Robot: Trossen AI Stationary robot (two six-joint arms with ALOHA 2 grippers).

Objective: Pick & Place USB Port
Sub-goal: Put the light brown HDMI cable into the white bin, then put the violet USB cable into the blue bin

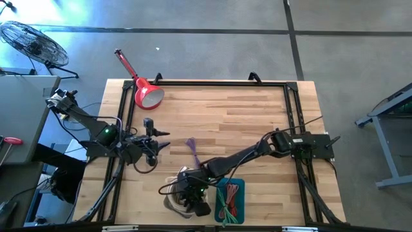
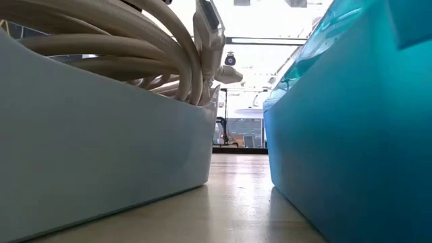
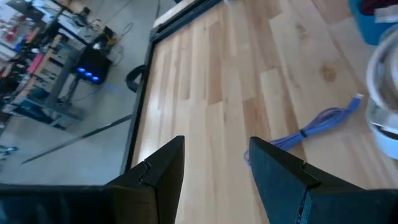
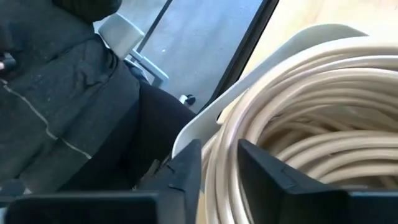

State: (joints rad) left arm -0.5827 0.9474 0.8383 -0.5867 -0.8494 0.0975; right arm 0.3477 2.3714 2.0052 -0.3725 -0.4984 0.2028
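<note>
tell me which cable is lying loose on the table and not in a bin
The purple cable, lying on bare wood between the two arms. The cream cable is coiled inside the white bin, and the red and green ones lie in the teal bin.

A light wooden tabletop [image 1: 232,122] made of joined planks, edged by a black metal frame. Near its front edge a white bin [image 2: 101,135] full of coiled cream cable [image 4: 311,124] sits just beside a teal bin [image 1: 230,202] holding red and green cables. A purple cable [image 1: 192,149] lies loose near the middle. A red desk lamp rests at the far left corner.
</note>
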